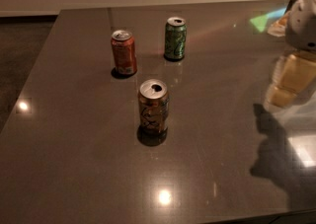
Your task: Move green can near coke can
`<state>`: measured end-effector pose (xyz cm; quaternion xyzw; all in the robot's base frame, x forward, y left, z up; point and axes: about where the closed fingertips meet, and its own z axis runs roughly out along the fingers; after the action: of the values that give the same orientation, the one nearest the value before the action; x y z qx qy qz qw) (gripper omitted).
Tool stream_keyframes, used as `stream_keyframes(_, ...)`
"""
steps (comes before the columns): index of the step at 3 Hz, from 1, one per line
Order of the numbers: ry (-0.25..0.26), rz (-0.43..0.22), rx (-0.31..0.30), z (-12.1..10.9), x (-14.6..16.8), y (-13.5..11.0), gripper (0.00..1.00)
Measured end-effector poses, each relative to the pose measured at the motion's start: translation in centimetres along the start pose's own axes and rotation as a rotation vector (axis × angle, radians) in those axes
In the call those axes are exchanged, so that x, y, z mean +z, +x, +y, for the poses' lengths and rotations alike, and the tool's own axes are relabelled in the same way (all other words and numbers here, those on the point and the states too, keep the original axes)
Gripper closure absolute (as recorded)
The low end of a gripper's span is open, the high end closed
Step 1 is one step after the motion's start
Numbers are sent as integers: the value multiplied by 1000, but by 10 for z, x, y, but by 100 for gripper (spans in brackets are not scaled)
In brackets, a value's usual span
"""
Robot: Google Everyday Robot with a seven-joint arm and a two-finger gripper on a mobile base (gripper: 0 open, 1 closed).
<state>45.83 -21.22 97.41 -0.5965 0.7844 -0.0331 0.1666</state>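
Note:
The green can (175, 38) stands upright at the back middle of the dark table (74, 159). It has lighter swirly markings and a silver top. The coke can (123, 53), red-orange with a silver top, stands upright to its left, about a can's width apart. My gripper (285, 92) hangs at the table's right edge, well to the right of the green can and slightly nearer the camera, with the white arm (304, 18) above it. It touches none of the cans.
A brownish-orange can with dark swirl markings (153, 106) stands upright in front of the other two, nearer the camera. The arm's shadow (276, 154) falls on the table at the right. The table's left edge runs beside dark floor (19, 50).

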Motion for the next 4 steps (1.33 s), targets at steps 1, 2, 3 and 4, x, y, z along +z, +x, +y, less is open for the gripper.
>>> stream_keyframes(1, 25, -26, 51, -45, 25, -22, 0)
stream_keyframes(2, 44, -44, 102, -80, 48, -40, 0)
stream_keyframes(3, 58, -73, 159, -107, 68, -56, 0)
stream_keyframes(4, 66, -113, 224, -132, 87, -72, 0)
